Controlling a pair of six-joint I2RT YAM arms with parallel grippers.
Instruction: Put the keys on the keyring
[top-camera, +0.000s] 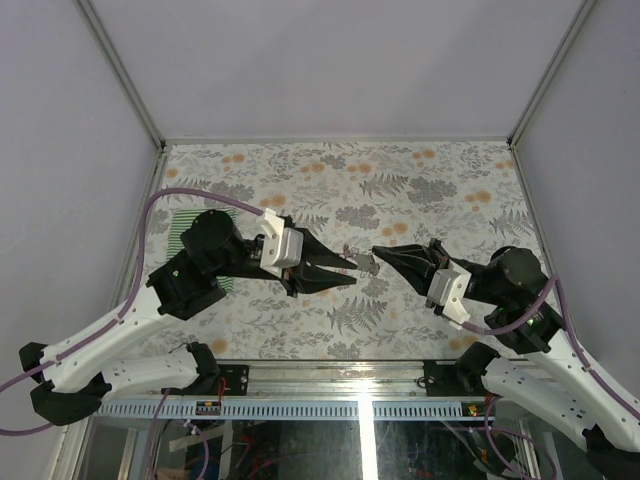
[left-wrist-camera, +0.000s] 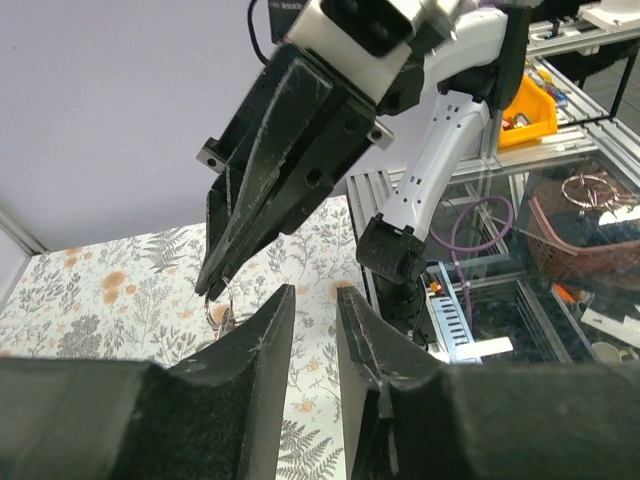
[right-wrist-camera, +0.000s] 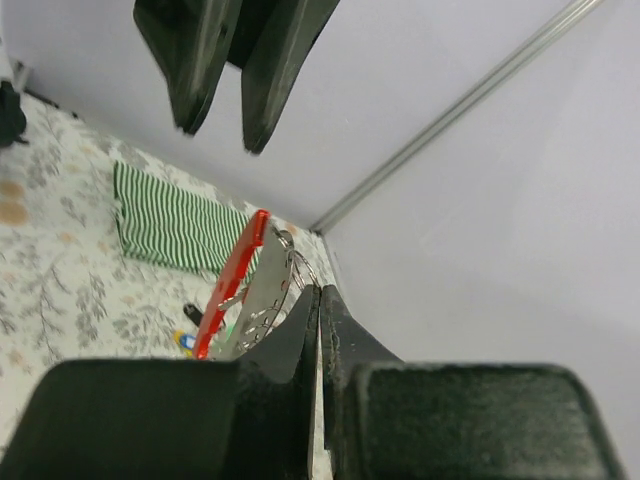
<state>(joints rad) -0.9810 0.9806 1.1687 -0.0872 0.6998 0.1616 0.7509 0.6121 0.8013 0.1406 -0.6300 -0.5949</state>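
while the right gripper (right-wrist-camera: 318, 296) pinches the keyring (right-wrist-camera: 296, 263), the left gripper (left-wrist-camera: 315, 296) hangs spread.

The left gripper (top-camera: 352, 272) and right gripper (top-camera: 377, 253) face tip to tip above the centre of the table (top-camera: 400, 170). The keyring (top-camera: 366, 264) is between them, at the right gripper's tips. No loose keys show on the table beneath. The cloth (top-camera: 183, 232) lies by the left edge.

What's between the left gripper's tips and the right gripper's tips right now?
Just the small silvery keyring piece pinched by the right gripper, seen in the top view; the left gripper is open just short of it.
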